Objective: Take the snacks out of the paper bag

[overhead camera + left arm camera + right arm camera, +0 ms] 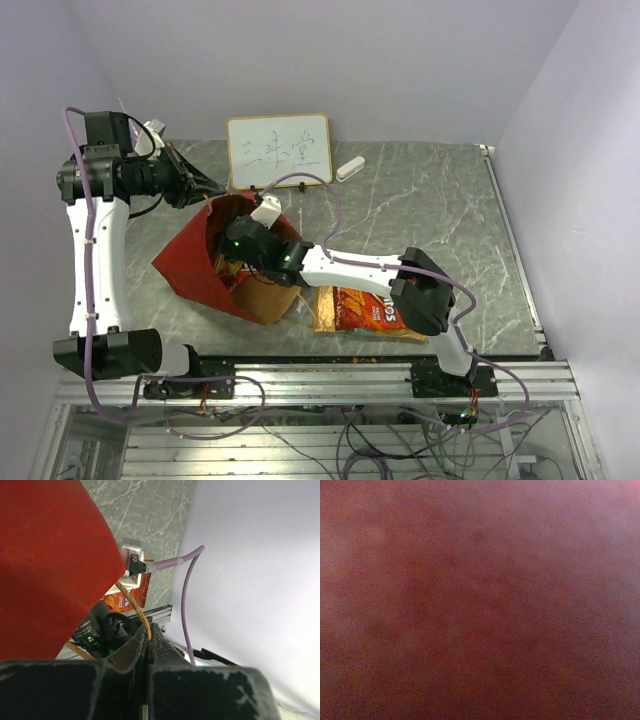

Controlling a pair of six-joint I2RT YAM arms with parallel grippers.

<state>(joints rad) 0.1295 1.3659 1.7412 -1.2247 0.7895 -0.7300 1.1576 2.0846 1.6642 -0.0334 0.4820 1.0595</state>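
Note:
The red paper bag (195,265) lies tilted on the table with its brown-lined mouth facing up and to the right. My left gripper (205,185) is shut on one tan loop handle (135,607) at the mouth's far left edge; the left wrist view shows its jaws (148,630) closed on the cord beside the red bag wall (50,555). My right gripper (245,240) reaches into the bag's mouth and its fingers are hidden. The right wrist view shows only dark red blur. A large orange chip bag (362,310) lies flat on the table right of the paper bag.
A small whiteboard (279,150) stands at the back of the table with a white eraser (350,168) to its right. The metal rail (330,375) runs along the near edge. Purple cables trail from both arms.

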